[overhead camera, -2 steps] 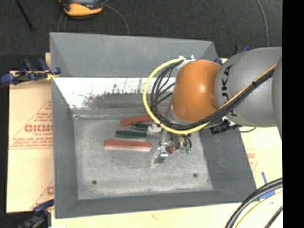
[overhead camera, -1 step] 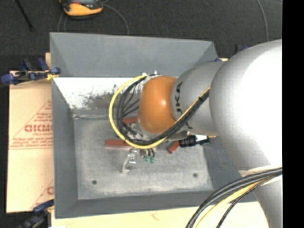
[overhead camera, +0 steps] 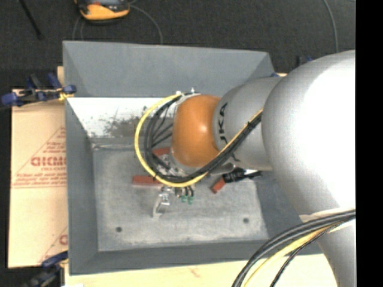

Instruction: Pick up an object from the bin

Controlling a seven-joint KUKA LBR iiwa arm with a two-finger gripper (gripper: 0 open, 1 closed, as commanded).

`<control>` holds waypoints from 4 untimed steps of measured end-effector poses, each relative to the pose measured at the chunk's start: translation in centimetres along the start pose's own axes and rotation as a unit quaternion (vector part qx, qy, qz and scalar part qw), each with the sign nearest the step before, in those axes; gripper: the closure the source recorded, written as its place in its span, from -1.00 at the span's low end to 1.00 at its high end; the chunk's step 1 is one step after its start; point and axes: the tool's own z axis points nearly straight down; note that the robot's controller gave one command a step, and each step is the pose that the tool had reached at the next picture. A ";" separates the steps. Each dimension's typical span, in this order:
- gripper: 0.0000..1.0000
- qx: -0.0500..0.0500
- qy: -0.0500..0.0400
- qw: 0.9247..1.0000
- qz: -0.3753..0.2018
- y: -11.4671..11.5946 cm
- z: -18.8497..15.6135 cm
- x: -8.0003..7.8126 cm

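With the gripper (overhead camera: 172,190) low over the middle of the bin (overhead camera: 84,178), clenched or released I could not tell, I feared it might come down between the flat red piece (overhead camera: 145,181) and the small green piece (overhead camera: 188,200), nudging both aside.

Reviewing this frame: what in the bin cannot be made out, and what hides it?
Camera view: the reddish-brown flat bar runs under the orange wrist cover; its right end is hidden.
The small silvery piece and tiny green piece beside it are too small to identify.
The grey metal bin's right floor is covered by the silver arm.
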 end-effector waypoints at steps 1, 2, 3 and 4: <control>-1.00 0.001 0.004 0.999 0.041 -1.1 -2.1 -5.0; 1.00 -0.002 0.000 1.000 0.000 -1.6 -0.6 -7.1; 1.00 -0.002 0.000 1.000 0.000 -1.6 -0.6 -7.1; 1.00 -0.002 0.000 1.000 0.000 -1.6 -0.7 -7.0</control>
